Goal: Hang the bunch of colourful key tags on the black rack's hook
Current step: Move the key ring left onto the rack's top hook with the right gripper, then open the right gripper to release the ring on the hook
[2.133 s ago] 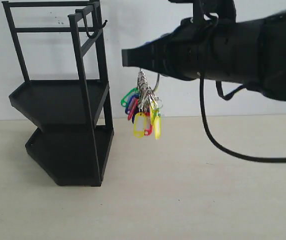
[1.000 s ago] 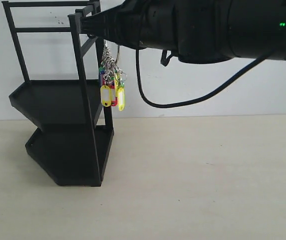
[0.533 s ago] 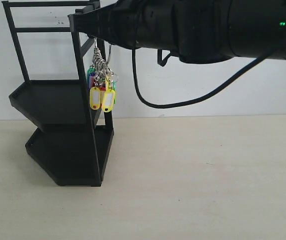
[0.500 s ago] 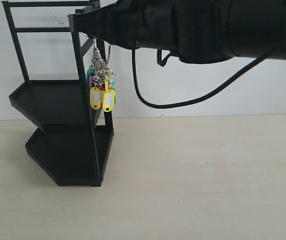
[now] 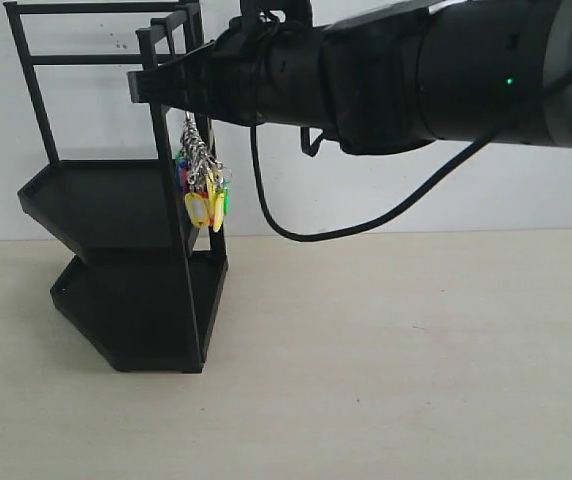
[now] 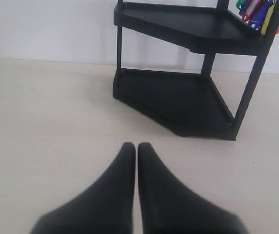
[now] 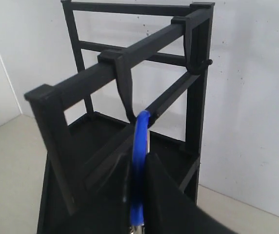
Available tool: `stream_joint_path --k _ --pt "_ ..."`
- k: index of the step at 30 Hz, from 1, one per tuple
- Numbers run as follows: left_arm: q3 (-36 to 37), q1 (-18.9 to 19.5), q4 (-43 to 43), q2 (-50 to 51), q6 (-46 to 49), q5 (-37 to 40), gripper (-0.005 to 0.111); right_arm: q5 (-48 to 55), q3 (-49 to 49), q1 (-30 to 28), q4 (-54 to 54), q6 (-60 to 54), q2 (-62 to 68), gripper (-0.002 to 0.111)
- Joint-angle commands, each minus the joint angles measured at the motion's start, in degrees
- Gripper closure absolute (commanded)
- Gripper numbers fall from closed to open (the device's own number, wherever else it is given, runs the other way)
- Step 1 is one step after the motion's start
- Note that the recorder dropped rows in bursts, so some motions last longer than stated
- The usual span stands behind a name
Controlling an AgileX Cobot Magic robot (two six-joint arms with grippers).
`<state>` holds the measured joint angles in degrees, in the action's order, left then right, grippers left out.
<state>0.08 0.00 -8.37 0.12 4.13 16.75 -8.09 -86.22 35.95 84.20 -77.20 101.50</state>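
Note:
The black rack (image 5: 126,260) stands at the left. My right gripper (image 5: 154,86) reaches across to its top rail and is shut on the blue loop (image 7: 140,146) of the colourful key tag bunch (image 5: 203,188). The bunch hangs on its silver rings beside the rack's front post. In the right wrist view the loop's top sits right at the lower end of the nearer hook (image 7: 125,92); I cannot tell whether it is over the tip. My left gripper (image 6: 132,146) is shut and empty, low over the table in front of the rack (image 6: 178,97).
A second hook (image 7: 198,62) hangs further along the top rail. A white wall stands close behind the rack. The right arm's cable (image 5: 296,225) droops below the arm. Light table surface (image 5: 396,360) stretches to the right of the rack.
My right arm has carried the bunch leftward and a little up, from mid-air to the rack's top rail. The tags now hang against the front post.

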Motion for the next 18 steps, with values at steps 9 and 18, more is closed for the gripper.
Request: stream_joint_path --k 9,18 --pt "-0.08 -0.04 0.28 -0.12 0.20 -0.45 0.102 -1.32 -0.71 0.03 -4.44 2.84 -0.32 0.040" --pt "-0.08 -0.04 0.28 -0.12 0.20 -0.45 0.102 3.63 5.53 0.03 -4.02 3.26 -9.75 0.041"
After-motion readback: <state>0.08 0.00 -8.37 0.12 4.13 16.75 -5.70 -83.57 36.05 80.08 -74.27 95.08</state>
